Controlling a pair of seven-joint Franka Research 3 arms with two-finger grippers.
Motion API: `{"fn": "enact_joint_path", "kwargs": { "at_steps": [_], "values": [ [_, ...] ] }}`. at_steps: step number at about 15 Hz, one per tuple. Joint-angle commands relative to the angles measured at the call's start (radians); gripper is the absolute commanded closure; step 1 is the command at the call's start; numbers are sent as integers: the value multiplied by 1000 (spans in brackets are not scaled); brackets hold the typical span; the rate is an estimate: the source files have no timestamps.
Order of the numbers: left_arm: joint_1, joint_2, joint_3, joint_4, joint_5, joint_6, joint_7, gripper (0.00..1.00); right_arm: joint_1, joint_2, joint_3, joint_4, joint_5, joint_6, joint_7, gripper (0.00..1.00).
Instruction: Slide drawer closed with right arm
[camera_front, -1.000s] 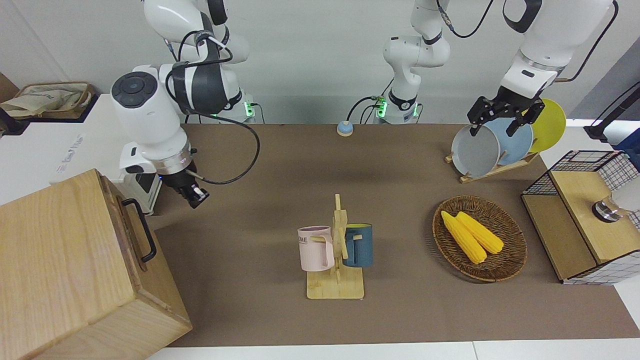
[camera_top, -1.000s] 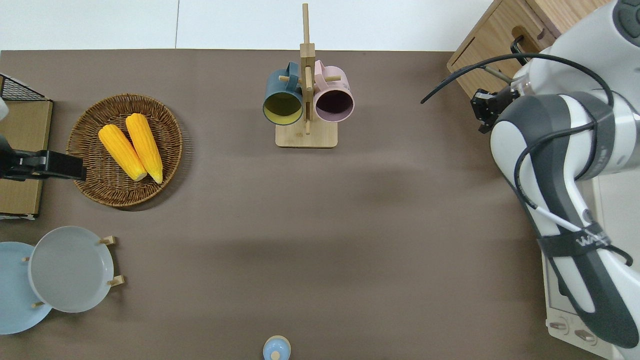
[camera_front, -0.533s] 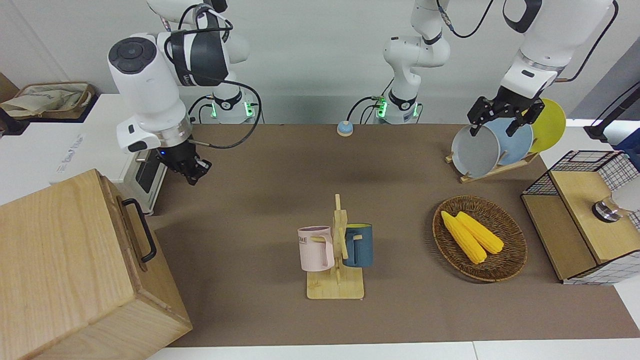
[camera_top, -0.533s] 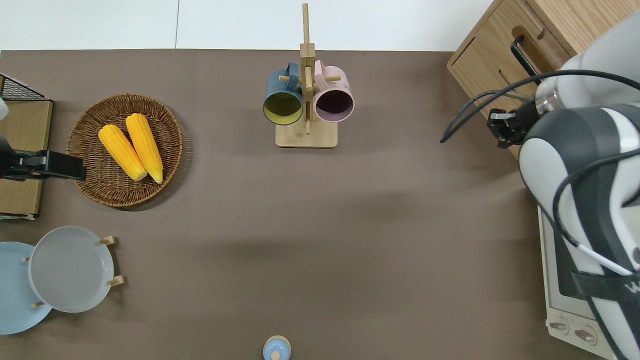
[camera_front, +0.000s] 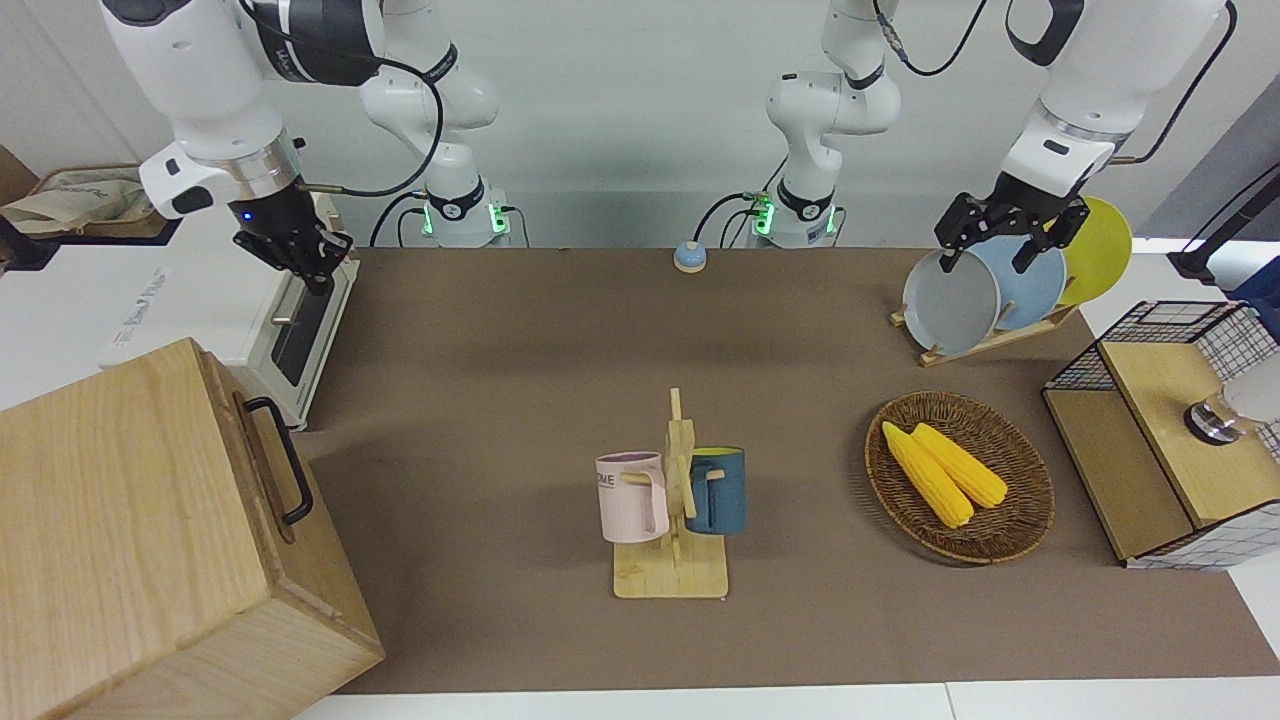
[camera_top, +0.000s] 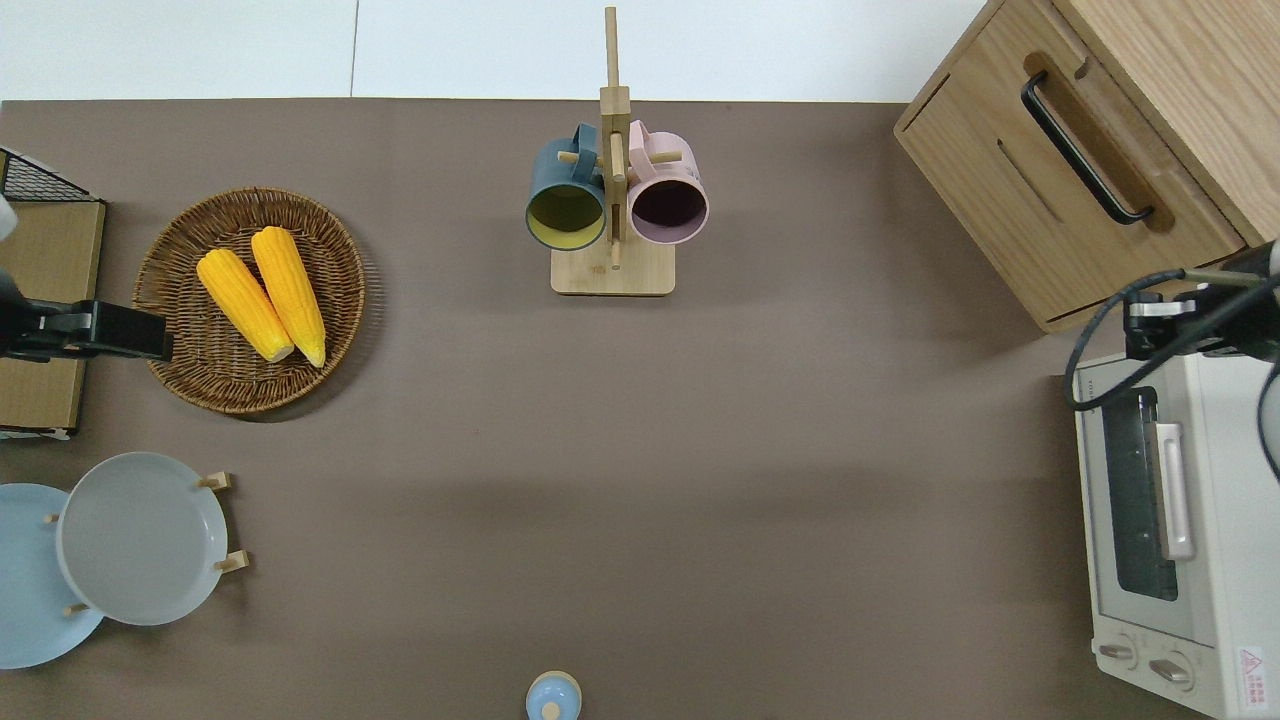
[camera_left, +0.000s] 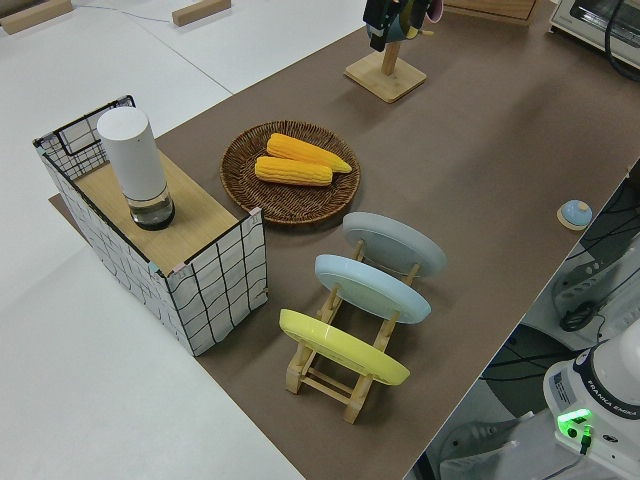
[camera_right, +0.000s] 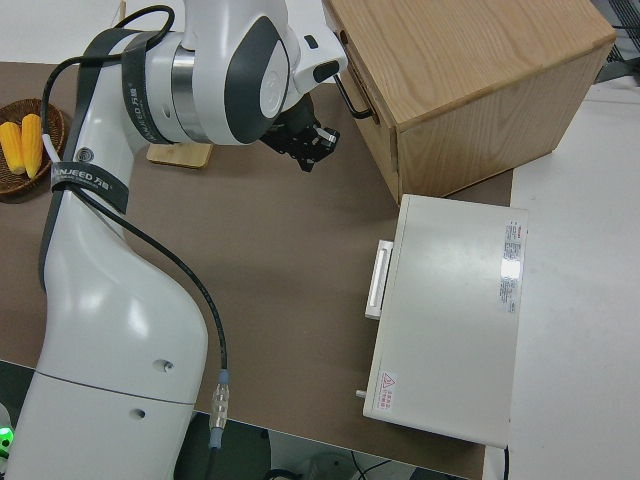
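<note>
Since the frame one second earlier, the right arm (camera_front: 200, 60) has risen and drawn back from the cabinet front, so that its claw (camera_front: 300, 250), formerly close to the black bar handle (camera_top: 1085, 150), now hangs over the toaster oven's (camera_top: 1220, 560) end nearest the cabinet; the drawer itself has not shifted. This claw is pressed together. In order of size: the table (camera_top: 700, 450), covered in brown, carries at about 1 o'clock in the overhead view the pale-wood cabinet (camera_top: 1180, 60), with the drawer (camera_top: 1010, 225) seated flush in its front and no gap visible. The white toaster oven lies at roughly 4 o'clock, nearer to the robots than the cabinet. The wire-grid box (camera_front: 1180, 420) stands at 9 o'clock, at the left arm's end. The wicker basket (camera_top: 170, 300) with two corn cobs (camera_top: 262, 292) lies at 10 o'clock. The plate rack (camera_front: 985, 335) with grey, blue and yellow plates sits at 8 o'clock. The mug stand (camera_top: 612, 270), at 12 o'clock, bears a blue mug (camera_top: 566, 200) and a pink mug (camera_top: 668, 198). A small blue knob (camera_top: 553, 696) rests at 6 o'clock. The left arm is parked, its claw (camera_front: 1005, 245) spread.
</note>
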Motion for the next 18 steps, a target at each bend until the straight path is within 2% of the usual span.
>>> {"fn": "enact_joint_path", "kwargs": {
  "at_steps": [1, 4, 5, 6, 7, 8, 9, 15, 18],
  "values": [
    [-17, 12, 17, 20, 14, 1, 8, 2, -47, -94, 13, -102, 5, 1, -86, 1000],
    [-17, 12, 17, 20, 14, 1, 8, 5, -49, -99, 12, -96, 5, -37, -95, 1000],
    [-17, 12, 17, 20, 15, 1, 8, 5, -47, -97, 10, -90, 3, -49, -91, 953],
    [-17, 12, 17, 20, 14, 1, 8, 5, -41, -96, 12, -86, -6, -52, -83, 760],
    [-17, 12, 17, 20, 14, 1, 8, 2, -38, -93, 10, -82, -6, -55, -78, 489],
    [-17, 12, 17, 20, 14, 1, 8, 5, -37, -91, 12, -82, -1, -57, -77, 69],
    [-17, 12, 17, 20, 14, 1, 8, 2, -37, -88, 12, -74, 6, -57, -77, 11],
    [-17, 12, 17, 20, 14, 1, 8, 2, -35, -36, 13, 25, 52, -94, -91, 11],
    [-17, 12, 17, 20, 14, 1, 8, 2, -29, -31, 15, 27, 46, -94, -92, 11]
  ]
}}
